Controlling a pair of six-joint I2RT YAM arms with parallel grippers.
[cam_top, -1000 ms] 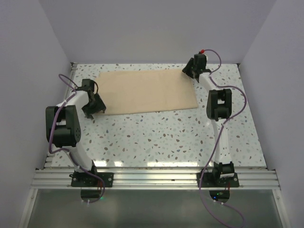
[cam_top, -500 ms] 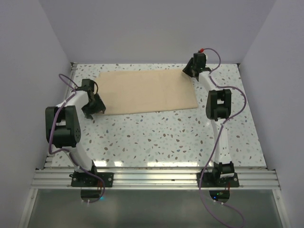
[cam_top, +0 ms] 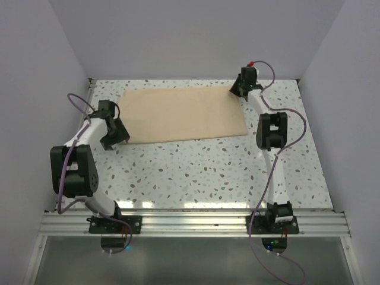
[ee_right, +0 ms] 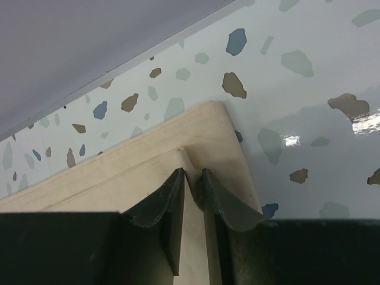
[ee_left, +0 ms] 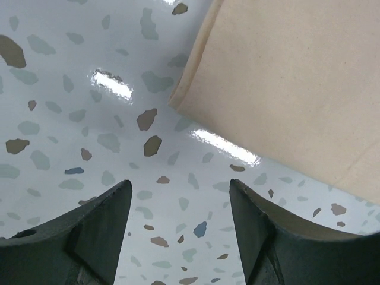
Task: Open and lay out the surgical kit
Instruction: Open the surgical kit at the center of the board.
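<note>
Our right tool (ee_right: 191, 175) pinches a raised fold at the far right corner of the beige cloth wrap (cam_top: 184, 114). Our left tool (ee_left: 178, 190) hangs open beside its near left corner. The wrap lies folded flat across the far tabletop (cam_top: 196, 172). We judge unwrapping barely begun, with all the laying-out left.
</note>
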